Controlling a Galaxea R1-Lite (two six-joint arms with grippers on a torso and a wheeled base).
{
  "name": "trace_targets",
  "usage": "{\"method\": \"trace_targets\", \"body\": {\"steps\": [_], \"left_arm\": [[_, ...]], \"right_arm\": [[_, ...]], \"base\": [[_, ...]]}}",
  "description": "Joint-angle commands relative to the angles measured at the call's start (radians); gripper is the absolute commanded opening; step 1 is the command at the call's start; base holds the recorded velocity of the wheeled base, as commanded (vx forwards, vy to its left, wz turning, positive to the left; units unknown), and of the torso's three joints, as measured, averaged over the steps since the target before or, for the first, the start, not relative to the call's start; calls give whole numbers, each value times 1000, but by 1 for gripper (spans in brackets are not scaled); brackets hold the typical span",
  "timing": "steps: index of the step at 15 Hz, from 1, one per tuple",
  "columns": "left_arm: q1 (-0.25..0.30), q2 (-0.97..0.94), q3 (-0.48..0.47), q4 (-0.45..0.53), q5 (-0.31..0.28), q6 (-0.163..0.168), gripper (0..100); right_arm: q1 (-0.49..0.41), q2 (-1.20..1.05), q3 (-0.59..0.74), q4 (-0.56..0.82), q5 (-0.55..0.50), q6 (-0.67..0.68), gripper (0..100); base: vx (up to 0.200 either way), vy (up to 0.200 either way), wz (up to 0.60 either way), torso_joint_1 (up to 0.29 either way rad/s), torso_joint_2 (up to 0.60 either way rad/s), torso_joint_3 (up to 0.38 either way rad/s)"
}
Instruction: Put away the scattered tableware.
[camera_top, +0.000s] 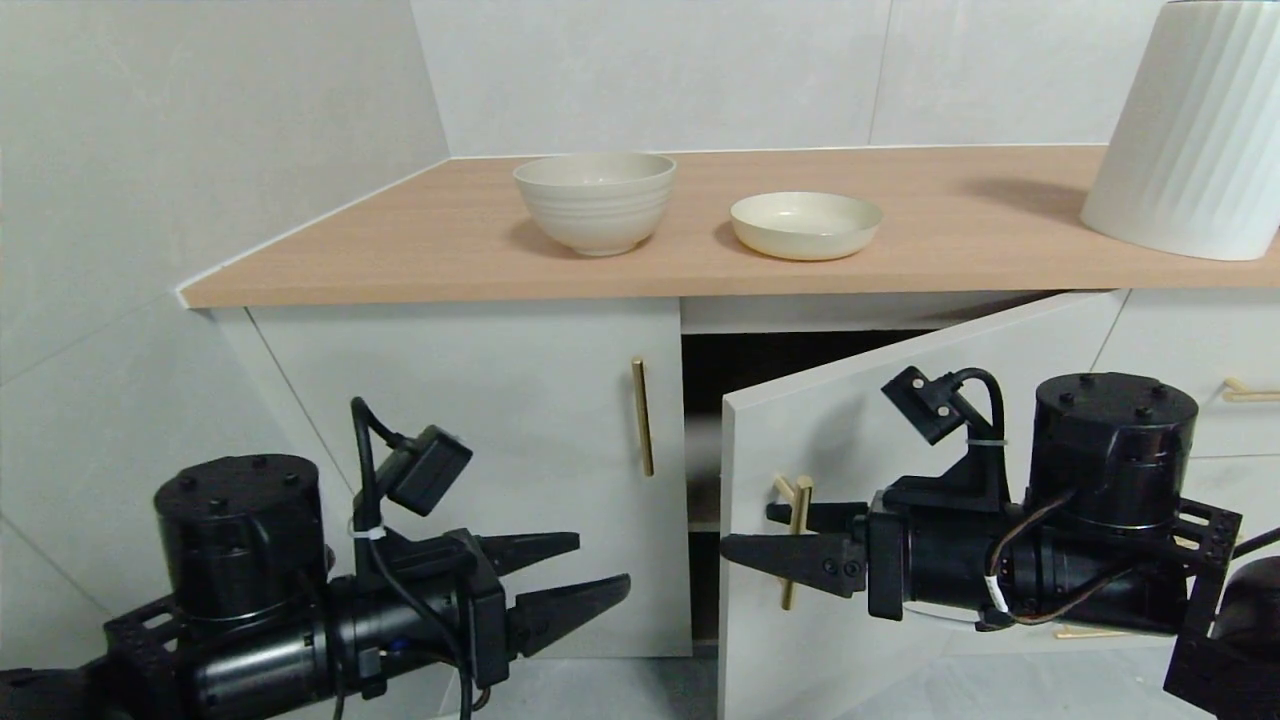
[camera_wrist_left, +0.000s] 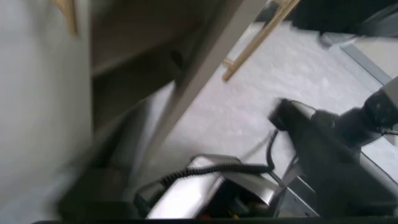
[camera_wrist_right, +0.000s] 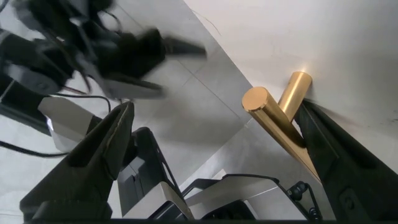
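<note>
Both the deep bowl (camera_top: 595, 205) and shallow dish (camera_top: 806, 225) sit mouth-up.

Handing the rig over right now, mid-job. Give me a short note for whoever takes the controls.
Left gripper: open, empty, low before the closed left door.
Right gripper: open, fingers either side of the brass handle of the right door, which stands partly open.
Bowl and shallow dish sit apart on the countertop, ungrasped.
Done: cabinet partly opened. Left: probably swing the door wider, then put both pieces away.
</note>
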Motion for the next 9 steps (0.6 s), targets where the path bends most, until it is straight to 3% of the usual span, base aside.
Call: {"method": "trace_targets", "body": {"steps": [1, 6, 9], "left_arm": [[-16, 96, -18, -18, 13, -5, 0], [-14, 297, -116, -239, 21, -2, 0], [-37, 412, -188, -308, 28, -2, 0]], "right_arm": [[1, 7, -1, 1, 0, 1, 100], [1, 17, -1, -3, -5, 1, 100], [1, 15, -1, -3, -5, 1, 100]], "base": [[0, 0, 0, 0, 0, 0], [0, 0, 0, 0, 0, 0], [0, 0, 0, 0, 0, 0]]}}
